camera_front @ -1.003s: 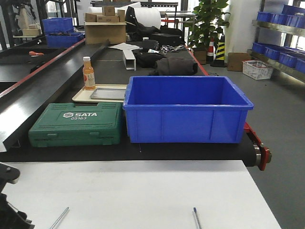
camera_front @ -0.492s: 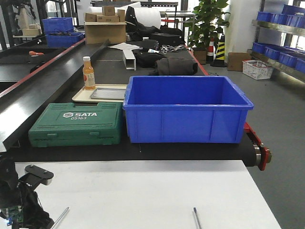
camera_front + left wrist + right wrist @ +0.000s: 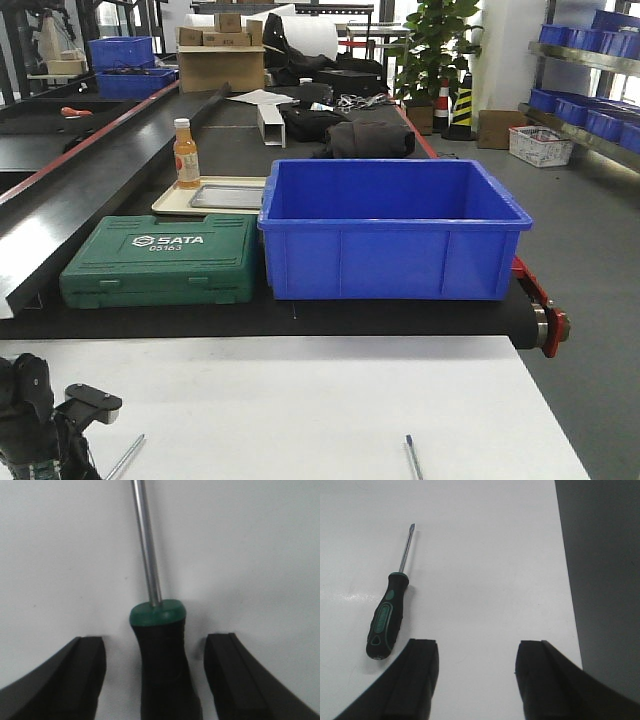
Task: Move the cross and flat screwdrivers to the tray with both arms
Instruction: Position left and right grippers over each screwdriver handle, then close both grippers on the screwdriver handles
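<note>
The left screwdriver (image 3: 161, 660) lies on the white table (image 3: 250, 555), its black handle between the left gripper's (image 3: 155, 645) spread fingers, touching neither. The left arm (image 3: 40, 430) sits lower than half a second ago. The right screwdriver (image 3: 387, 615) lies unmoved, left of the right gripper (image 3: 477, 652), whose fingers stand apart and empty. The grey tray (image 3: 228, 197) rests on the beige tray (image 3: 170, 205), well beyond.

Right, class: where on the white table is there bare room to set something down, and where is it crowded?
Bare: the white table between the left screwdriver and right screwdriver. Crowded: the black belt behind, holding the green case and blue bin.
</note>
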### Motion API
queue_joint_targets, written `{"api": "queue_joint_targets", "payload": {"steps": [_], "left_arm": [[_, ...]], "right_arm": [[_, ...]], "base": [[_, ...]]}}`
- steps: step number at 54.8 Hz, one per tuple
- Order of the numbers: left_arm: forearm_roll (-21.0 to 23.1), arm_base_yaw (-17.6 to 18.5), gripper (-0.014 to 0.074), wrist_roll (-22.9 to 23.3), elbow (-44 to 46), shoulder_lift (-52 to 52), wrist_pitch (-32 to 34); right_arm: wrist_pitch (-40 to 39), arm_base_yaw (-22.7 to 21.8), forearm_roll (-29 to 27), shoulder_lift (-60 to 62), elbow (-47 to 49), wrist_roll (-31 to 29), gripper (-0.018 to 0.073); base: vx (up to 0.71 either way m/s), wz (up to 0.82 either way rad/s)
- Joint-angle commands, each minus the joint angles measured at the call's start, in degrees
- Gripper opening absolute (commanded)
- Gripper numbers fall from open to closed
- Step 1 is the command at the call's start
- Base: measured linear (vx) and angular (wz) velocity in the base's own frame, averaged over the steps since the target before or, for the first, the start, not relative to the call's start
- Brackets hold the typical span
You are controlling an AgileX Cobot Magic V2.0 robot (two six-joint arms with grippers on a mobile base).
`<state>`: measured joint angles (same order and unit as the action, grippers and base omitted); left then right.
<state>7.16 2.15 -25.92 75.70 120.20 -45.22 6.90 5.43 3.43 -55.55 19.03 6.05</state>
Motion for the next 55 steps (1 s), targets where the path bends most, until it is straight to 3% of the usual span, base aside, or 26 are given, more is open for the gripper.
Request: {"api": "queue_joint_targets", "payload": {"steps": [1,19,27,43,55], "left_arm": [[2.05,0.23,0.0506,-0.3,1.49,-2.25,0.24],[2.85,0.23,0.0444,-0.38,1.49,-0.63,0.18],[3.69,0.23,0.0328,-0.07,1.49,-0.63,-0.09],[3.69,0.23,-0.001,8.84,1.49,-0.63,-0.34],[3.69,0.23,-0.0005,9.82,1.49,-0.63,0.08]], "right_arm": [[0.5,-0.36,-0.1,-0.92,3.28,0.94,0.0431],[14.91,-0.07,-2.71,-15.56,21.39,-5.21,0.0431],[19.35,3.65,-2.85,-24.5,29.07,-6.86,0.0431],[19.62,11.19,-2.85,-39.74,40.39,1.23,0.0431],[20.89,14.09,-2.58,-47.75,46.31,5.42,0.0431]], "base": [[0.0,0.0],[0.0,0.0],[0.0,0.0],[0.0,0.0],[0.0,0.0]]}}
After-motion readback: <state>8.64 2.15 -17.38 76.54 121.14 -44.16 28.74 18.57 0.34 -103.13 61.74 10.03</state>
